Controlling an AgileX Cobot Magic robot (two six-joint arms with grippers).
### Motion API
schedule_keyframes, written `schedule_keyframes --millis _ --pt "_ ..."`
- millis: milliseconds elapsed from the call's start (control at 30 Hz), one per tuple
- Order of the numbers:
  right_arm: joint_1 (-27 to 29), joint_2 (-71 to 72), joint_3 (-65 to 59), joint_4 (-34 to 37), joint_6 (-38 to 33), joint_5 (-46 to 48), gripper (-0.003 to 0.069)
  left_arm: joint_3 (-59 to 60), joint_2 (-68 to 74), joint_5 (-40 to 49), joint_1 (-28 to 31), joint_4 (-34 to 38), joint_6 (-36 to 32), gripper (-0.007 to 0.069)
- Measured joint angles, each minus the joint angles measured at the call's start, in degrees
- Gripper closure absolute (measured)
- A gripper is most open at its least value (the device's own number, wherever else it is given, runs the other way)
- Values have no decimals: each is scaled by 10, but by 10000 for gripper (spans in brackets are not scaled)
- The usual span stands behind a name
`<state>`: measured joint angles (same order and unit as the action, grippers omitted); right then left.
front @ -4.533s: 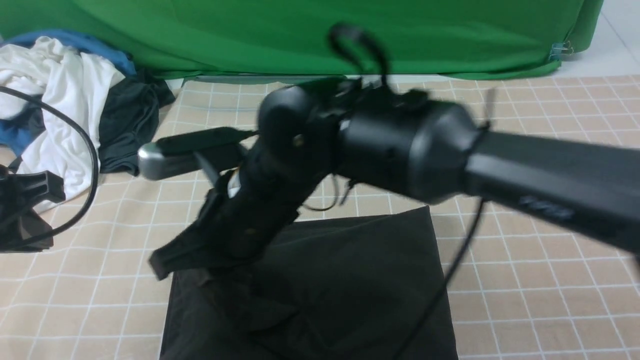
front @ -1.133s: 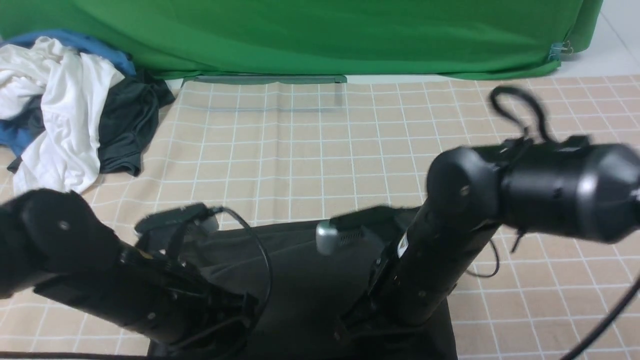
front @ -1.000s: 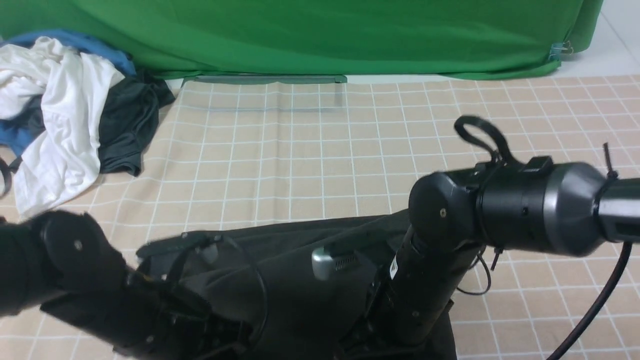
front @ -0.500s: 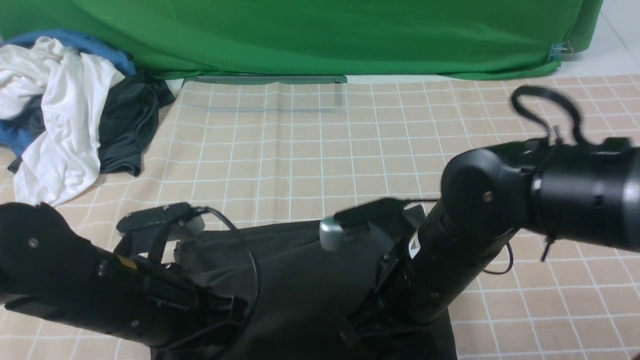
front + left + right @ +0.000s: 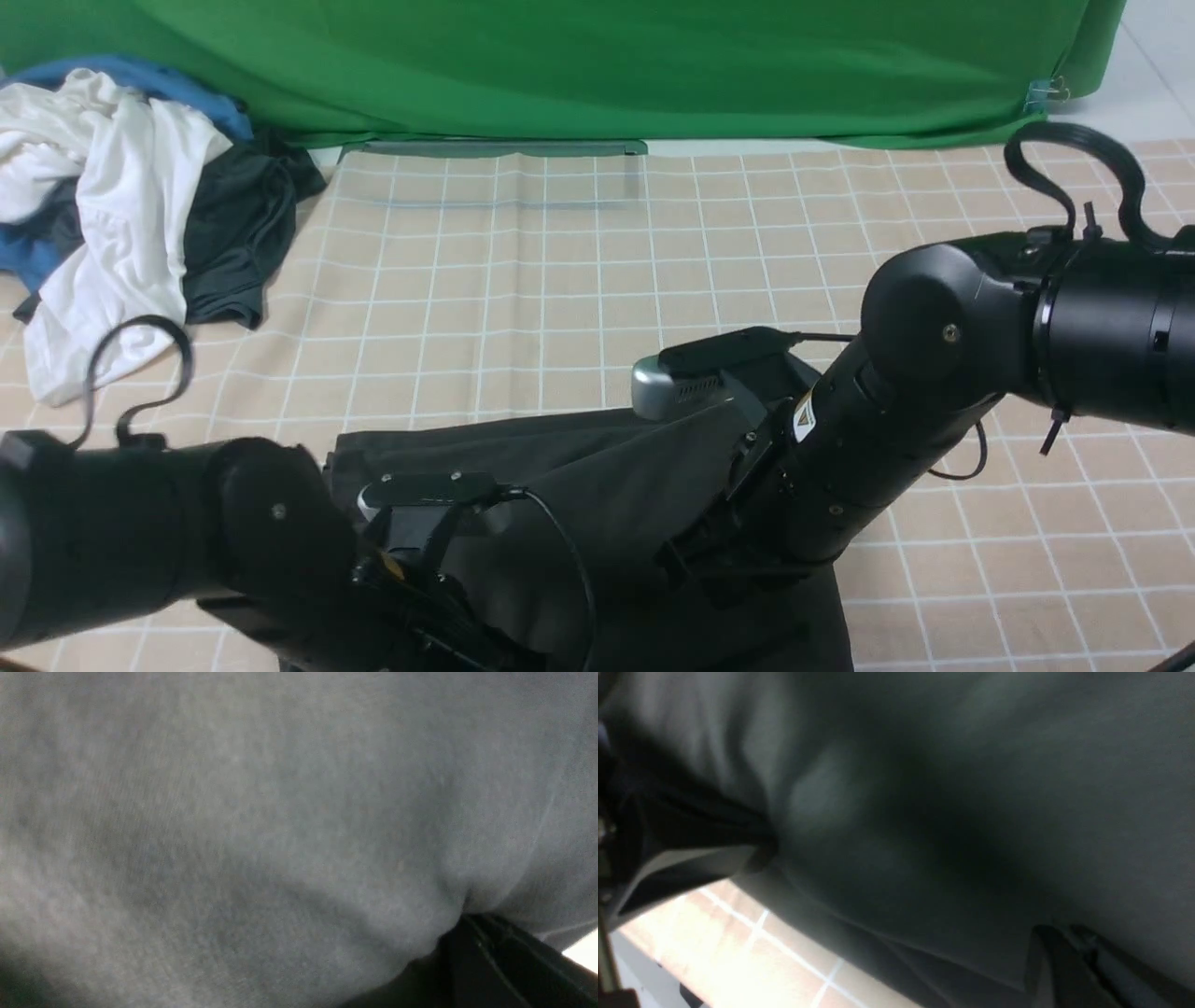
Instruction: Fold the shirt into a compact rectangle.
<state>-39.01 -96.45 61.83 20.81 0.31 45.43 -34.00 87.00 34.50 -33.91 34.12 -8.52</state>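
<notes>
Left gripper (image 5: 463, 912) and right gripper (image 5: 695, 560) each pinch the shirt (image 5: 597, 467), near edge raised. Looks narrowed already. Folding it over toward the far side remains.

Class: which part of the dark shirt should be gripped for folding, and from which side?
Likely the near edge, a corner per gripper, from the robot's side: the shirt lies spread wide with that edge closest, and left gripper and right gripper pinch fabric on that side.
</notes>
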Motion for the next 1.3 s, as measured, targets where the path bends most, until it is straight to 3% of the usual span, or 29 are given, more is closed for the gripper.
schedule_keyframes --millis 300,433,533,600,833,1167,1300 --pt "3 3 0 -13 1 10 624 -26 -66 40 -4 -63 31 606" --pt "9 20 0 -43 2 26 624 -44 -132 54 6 -151 109 606" --pt "33 50 0 -68 11 41 624 -45 -155 79 55 -248 187 606" --pt "51 74 0 -78 11 43 624 -45 -153 91 89 -266 191 606" --pt "98 178 0 -101 12 50 624 -45 -149 88 196 -269 169 606" --pt "103 250 0 -128 12 77 624 -45 -149 76 207 -237 152 594" --pt "103 250 -1 -129 15 79 624 -45 -149 64 207 -237 150 484"
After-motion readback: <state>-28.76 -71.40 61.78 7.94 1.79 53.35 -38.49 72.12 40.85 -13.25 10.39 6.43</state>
